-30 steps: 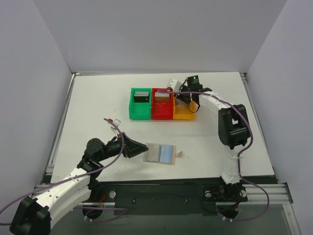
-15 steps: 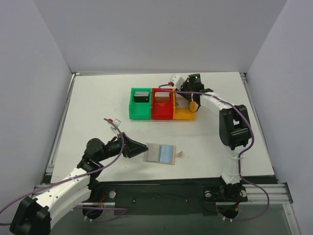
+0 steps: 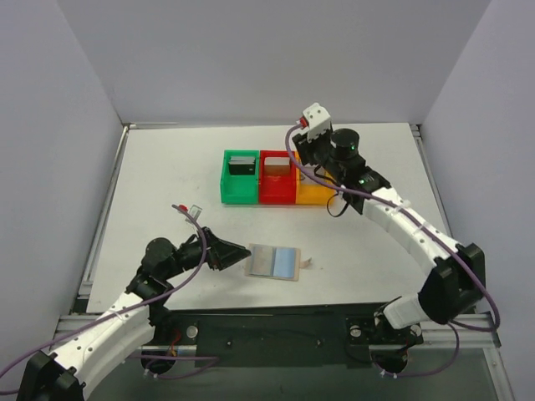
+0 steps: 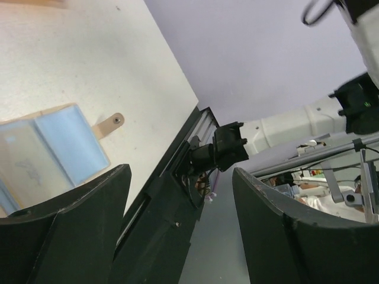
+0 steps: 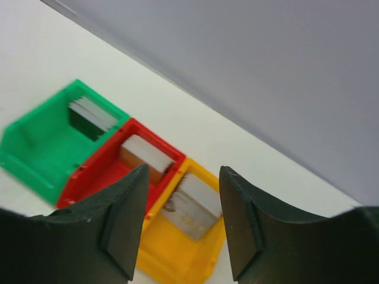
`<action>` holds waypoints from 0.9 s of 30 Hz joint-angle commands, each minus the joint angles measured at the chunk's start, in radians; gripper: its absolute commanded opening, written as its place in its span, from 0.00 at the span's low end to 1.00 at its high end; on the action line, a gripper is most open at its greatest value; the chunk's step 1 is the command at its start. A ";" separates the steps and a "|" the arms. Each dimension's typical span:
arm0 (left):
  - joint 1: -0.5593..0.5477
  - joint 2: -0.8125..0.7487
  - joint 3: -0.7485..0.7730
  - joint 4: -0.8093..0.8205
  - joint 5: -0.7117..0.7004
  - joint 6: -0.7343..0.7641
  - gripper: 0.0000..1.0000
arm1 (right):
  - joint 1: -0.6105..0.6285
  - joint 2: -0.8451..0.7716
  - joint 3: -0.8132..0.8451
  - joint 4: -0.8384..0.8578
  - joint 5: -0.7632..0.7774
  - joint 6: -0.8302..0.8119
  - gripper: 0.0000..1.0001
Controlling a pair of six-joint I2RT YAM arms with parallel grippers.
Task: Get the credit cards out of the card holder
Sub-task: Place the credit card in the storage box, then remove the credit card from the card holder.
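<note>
Robotics laboratory test cell: a white bench (image 3: pixel 167 184) enclosed by plain panels (image 3: pixel 276 58) at its far, left and right edges; cabled left arm (image 3: pixel 100 330) and right arm (image 3: pixel 401 225) bolted to a dark base plate (image 3: pixel 276 330) along its near edge.

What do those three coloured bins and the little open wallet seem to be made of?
The green bin, red bin and yellow bin look like moulded plastic: uniform bright colour, smooth walls. The card holder seems tan leather or imitation, matte, with a strap tab; its bluish panels are unclear.

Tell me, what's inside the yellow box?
A stack of grey cards stands inside the yellow bin. The bin's floor under and behind the cards is covered, so anything there cannot be seen.
</note>
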 commanded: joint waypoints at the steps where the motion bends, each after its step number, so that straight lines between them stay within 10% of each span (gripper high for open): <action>1: -0.002 -0.007 0.069 -0.141 -0.069 0.039 0.80 | 0.067 -0.125 -0.115 -0.098 0.049 0.352 0.52; 7: -0.006 -0.039 0.075 -0.365 -0.232 0.025 0.86 | 0.182 -0.228 -0.157 -0.442 0.125 0.673 0.96; 18: -0.043 -0.030 0.095 -0.588 -0.381 0.071 0.86 | 0.319 -0.391 -0.689 -0.074 -0.126 1.162 1.00; 27: -0.043 0.039 0.072 -0.533 -0.378 0.068 0.70 | 0.645 -0.179 -0.332 -0.604 0.472 0.977 0.99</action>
